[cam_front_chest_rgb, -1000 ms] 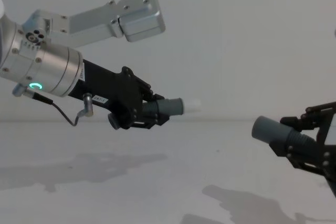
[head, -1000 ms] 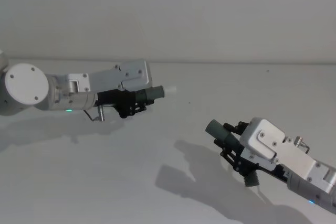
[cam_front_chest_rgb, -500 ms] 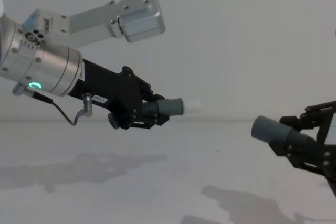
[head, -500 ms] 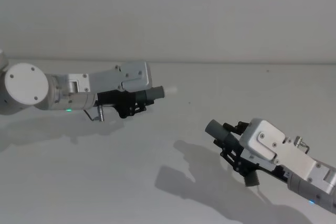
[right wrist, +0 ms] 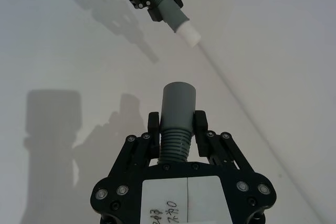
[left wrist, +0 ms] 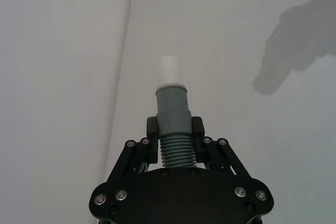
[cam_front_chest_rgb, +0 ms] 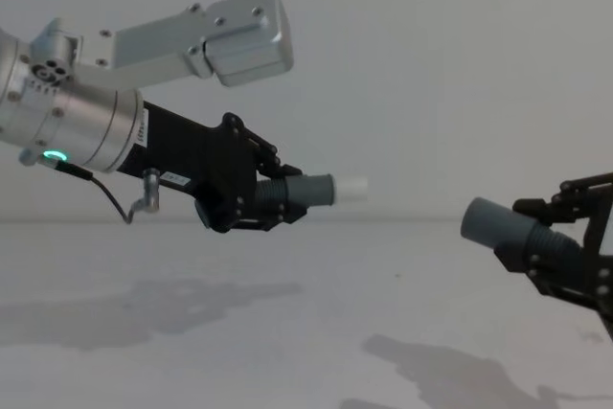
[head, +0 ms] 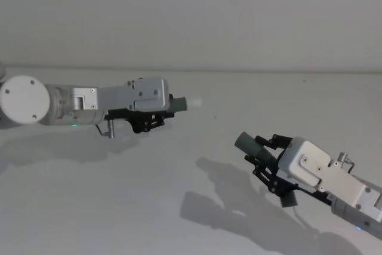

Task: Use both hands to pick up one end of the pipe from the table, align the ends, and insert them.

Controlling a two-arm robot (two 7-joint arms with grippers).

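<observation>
A plain white table point(head: 119, 207), with a robot arm raised above it from each side. The left gripper point(cam_front_chest_rgb: 283, 196), higher and toward the back, is clamped around the ribbed collar of the left pipe piece point(cam_front_chest_rgb: 308, 191). The right gripper point(cam_front_chest_rgb: 536, 241), lower and nearer the robot, is clamped the same way on the right pipe piece point(cam_front_chest_rgb: 490, 222). Neither piece touches the table. Both are short dark grey tubes. The left one lies nearly level, pointing right, and ends in a narrow white tip point(cam_front_chest_rgb: 352, 188). The right one tilts up toward the left and ends in a wider open mouth point(cam_front_chest_rgb: 469, 216). Tip and mouth face each other but are well apart, with the mouth lower and the axes not yet in line. Joining them probably needs the right piece raised and levelled.
</observation>
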